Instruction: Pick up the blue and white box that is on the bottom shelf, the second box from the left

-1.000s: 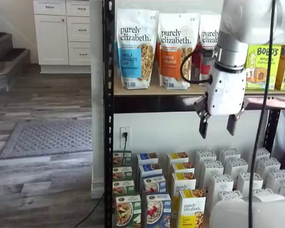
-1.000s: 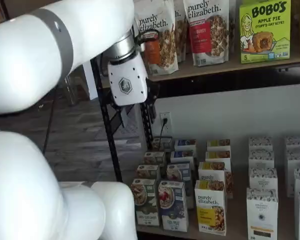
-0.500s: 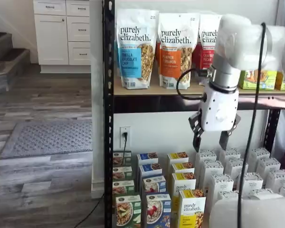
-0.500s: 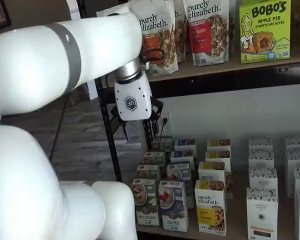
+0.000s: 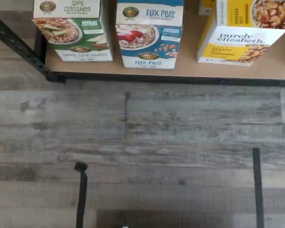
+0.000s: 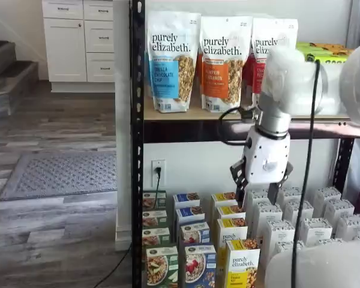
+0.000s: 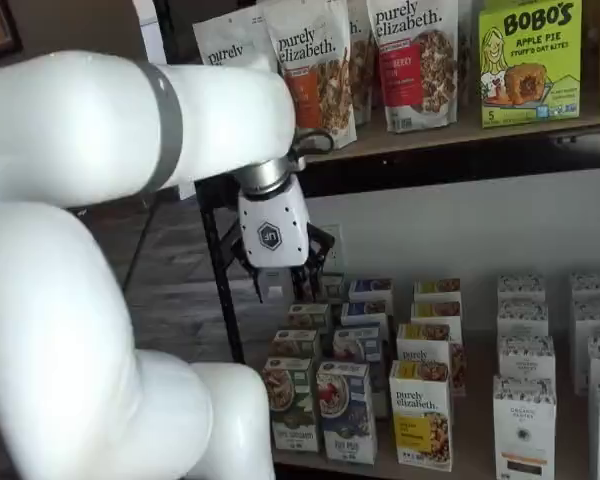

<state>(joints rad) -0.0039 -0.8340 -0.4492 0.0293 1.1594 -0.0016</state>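
Dropped lower toward the bottom shelf (image 7: 460,462) over the last second — end effector (image 7: 283,291) fingers apart, empty, well above the blue and white box (image 7: 346,411).

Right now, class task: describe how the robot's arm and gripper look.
The arm is thick, rounded and glossy white, with a grey band near its joint. The gripper has a white body bearing a small dark hexagon logo, a metallic collar above, and black fingers. A black cable loops beside its wrist.
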